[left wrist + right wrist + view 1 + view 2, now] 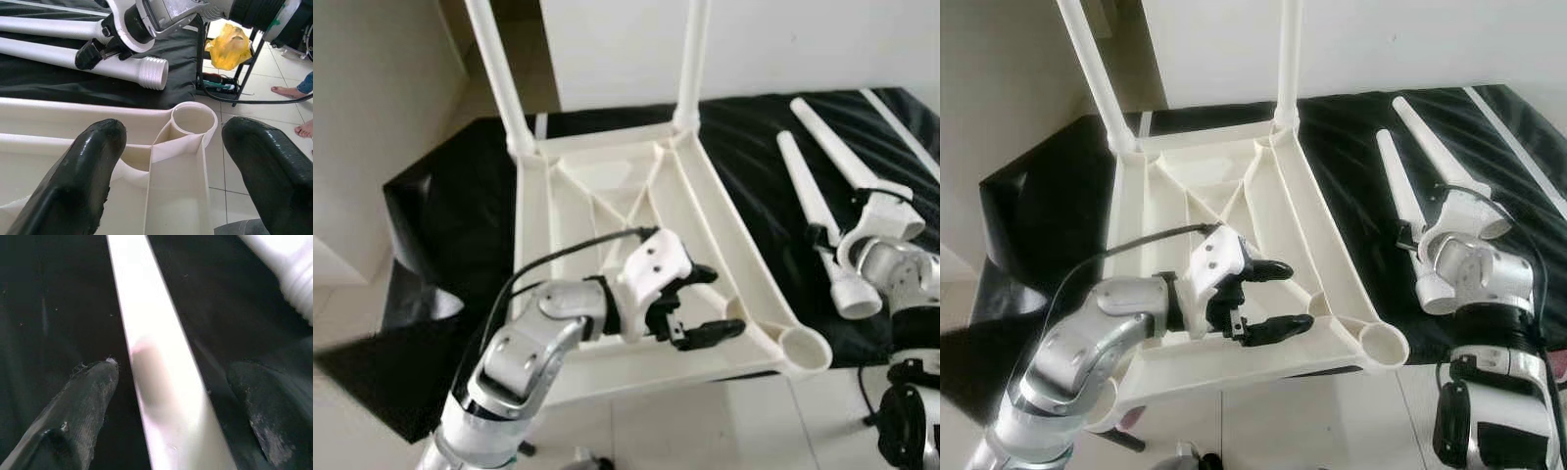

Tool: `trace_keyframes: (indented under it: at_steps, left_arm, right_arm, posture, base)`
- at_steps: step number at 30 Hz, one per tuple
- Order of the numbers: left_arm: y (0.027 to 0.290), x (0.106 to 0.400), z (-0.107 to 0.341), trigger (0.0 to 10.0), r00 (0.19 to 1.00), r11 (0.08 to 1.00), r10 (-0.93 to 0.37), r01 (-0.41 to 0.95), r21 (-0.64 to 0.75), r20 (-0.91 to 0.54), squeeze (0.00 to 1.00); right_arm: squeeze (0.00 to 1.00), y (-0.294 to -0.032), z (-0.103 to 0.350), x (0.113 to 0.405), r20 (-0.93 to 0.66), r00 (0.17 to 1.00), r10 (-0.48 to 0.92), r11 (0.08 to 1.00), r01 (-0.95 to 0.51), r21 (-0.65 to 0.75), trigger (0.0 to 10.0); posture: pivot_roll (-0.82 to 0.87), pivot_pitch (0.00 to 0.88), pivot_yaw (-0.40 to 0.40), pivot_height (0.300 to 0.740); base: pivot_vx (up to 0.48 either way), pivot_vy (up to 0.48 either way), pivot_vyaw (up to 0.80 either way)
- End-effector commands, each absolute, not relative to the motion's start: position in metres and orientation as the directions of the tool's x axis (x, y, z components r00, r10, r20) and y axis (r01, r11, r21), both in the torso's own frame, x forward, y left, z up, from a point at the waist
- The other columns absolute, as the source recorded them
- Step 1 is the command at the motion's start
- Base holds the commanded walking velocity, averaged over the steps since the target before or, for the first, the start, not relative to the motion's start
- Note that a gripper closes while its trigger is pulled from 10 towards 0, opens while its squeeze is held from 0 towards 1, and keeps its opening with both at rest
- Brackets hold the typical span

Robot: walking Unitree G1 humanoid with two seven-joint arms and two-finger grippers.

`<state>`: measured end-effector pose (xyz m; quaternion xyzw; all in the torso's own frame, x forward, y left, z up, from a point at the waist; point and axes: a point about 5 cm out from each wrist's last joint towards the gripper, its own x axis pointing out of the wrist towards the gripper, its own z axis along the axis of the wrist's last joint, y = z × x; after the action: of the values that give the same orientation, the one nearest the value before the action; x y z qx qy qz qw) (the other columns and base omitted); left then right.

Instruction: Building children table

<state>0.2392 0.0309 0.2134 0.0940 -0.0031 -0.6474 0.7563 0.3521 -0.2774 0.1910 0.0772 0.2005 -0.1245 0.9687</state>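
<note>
We take the upturned white tabletop (607,211) as our landmark; it lies underside-up on the black-covered table (440,225). Two legs (499,78) already stand in its far corner sockets, and the near right socket (806,348) is empty.

Our left tool (705,305) hovers over the tabletop's near edge, fingers spread wide and holding nothing. In the left wrist view its fingers (78,181) frame the empty socket (194,119) straight ahead, so it points along the near rim toward that corner.

To the right of the tabletop two loose legs lie on the black cover. The nearer loose leg (1400,211) runs with its long axis roughly parallel to the tabletop's right rim, tapered tip away from us, threaded end (152,72) toward us and close to the empty socket. The farther loose leg (1430,142) lies just beyond it.

Our right tool (171,396) is over the nearer leg. Its fingers (83,396) stand apart on either side of the white shaft (156,382), which runs lengthwise between them; we judge they have not closed on it yet, though contact is hard to read.

The right arm is plainly the nearer one to this leg. The coming move turns on gripping the shaft, then swinging its threaded end left toward the socket and tipping it upright.
</note>
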Motion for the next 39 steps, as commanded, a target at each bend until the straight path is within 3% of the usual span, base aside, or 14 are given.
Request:
trace_keyframes:
  at_steps: [1,9,10,21,22,23,24,25,39]
  left_arm:
    - [0.030,0.237,0.215,10.0,0.183,0.165,-0.977,0.975,0.149,-0.110,0.00]
    - [0.030,0.237,0.215,10.0,0.195,0.180,-0.975,0.974,0.140,-0.105,0.00]
    - [0.029,0.237,0.215,10.0,0.201,0.186,-0.974,0.973,0.138,-0.101,0.00]
    - [0.028,0.239,0.216,10.0,0.213,0.199,-0.972,0.970,0.137,-0.096,0.00]
    - [0.028,0.240,0.217,10.0,0.220,0.207,-0.971,0.969,0.137,-0.094,0.00]
    - [0.029,0.240,0.217,10.0,0.225,0.212,-0.970,0.968,0.136,-0.093,0.00]
    - [0.029,0.240,0.217,10.0,0.225,0.212,-0.970,0.968,0.136,-0.093,0.00]
    - [0.029,0.241,0.217,10.0,0.233,0.219,-0.968,0.966,0.136,-0.092,0.00]
    - [0.031,0.248,0.219,10.0,0.280,0.268,-0.956,0.955,0.125,-0.086,0.00]
  right_arm:
    - [0.00,-0.275,0.183,0.352,-0.474,0.860,-0.190,0.961,0.261,0.088,10.0]
    - [0.00,-0.275,0.172,0.351,-0.558,0.812,-0.169,0.958,0.269,0.102,10.0]
    - [0.00,-0.278,0.165,0.349,-0.604,0.776,-0.183,0.955,0.286,0.079,10.0]
    - [0.00,-0.277,0.157,0.347,-0.639,0.748,-0.182,0.958,0.283,0.058,10.0]
    - [0.00,-0.275,0.151,0.345,-0.666,0.727,-0.167,0.958,0.280,0.066,8.5]
    - [0.00,-0.275,0.150,0.344,-0.679,0.716,-0.162,0.957,0.282,0.069,6.2]
    - [0.00,-0.275,0.150,0.344,-0.679,0.716,-0.162,0.957,0.282,0.069,6.2]
    - [0.00,-0.274,0.148,0.343,-0.688,0.710,-0.150,0.957,0.278,0.078,0.0]
    - [0.00,-0.266,0.156,0.349,-0.668,0.741,-0.068,0.970,0.207,0.131,0.0]
  posture:
    - [0.11,0.091,0.026,0.740]
    - [0.11,0.083,0.027,0.740]
    - [0.11,0.081,0.028,0.740]
    - [0.11,0.079,0.029,0.740]
    - [0.11,0.081,0.028,0.740]
    - [0.11,0.082,0.028,0.740]
    - [0.11,0.082,0.028,0.740]
    - [0.11,0.084,0.027,0.740]
    - [0.11,0.099,0.017,0.740]
  base:
    - [0.000,0.000,0.00]
    - [0.000,0.000,0.00]
    - [0.000,0.000,0.00]
    - [0.000,0.000,0.00]
    - [0.000,0.000,0.00]
    - [0.000,0.000,0.00]
    - [0.000,0.000,0.00]
    - [0.000,0.000,0.00]
    - [0.000,0.000,0.00]
